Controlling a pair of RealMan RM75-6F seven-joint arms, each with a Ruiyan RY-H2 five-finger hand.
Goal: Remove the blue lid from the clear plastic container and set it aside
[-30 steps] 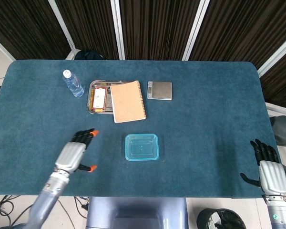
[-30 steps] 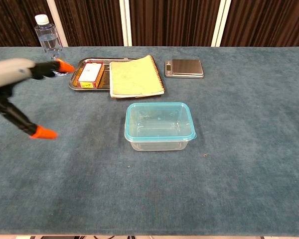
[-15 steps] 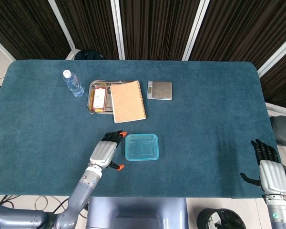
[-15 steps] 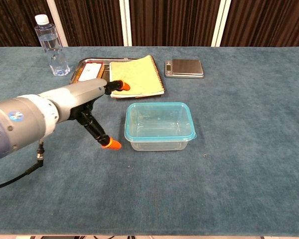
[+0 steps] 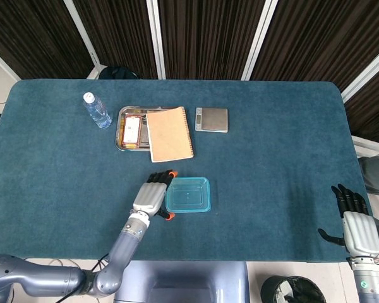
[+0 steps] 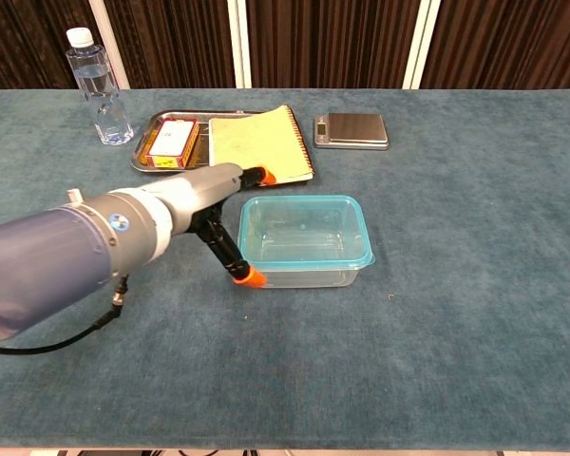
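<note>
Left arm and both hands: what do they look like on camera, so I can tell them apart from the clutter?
The left hand has a light grey back, black fingers and orange fingertips. Its arm is a smooth grey-blue tube with a small round blue-and-white logo and a thin black cable looping beneath. The right hand has the same grey back and black fingers; no orange shows on it.

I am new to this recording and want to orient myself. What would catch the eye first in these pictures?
The left hand, with orange fingertips, sits right at the left edge of the clear container, whose blue lid is on, near the table's front middle. Behind lie a notebook overlapping a metal tray, a water bottle and a small scale.
</note>
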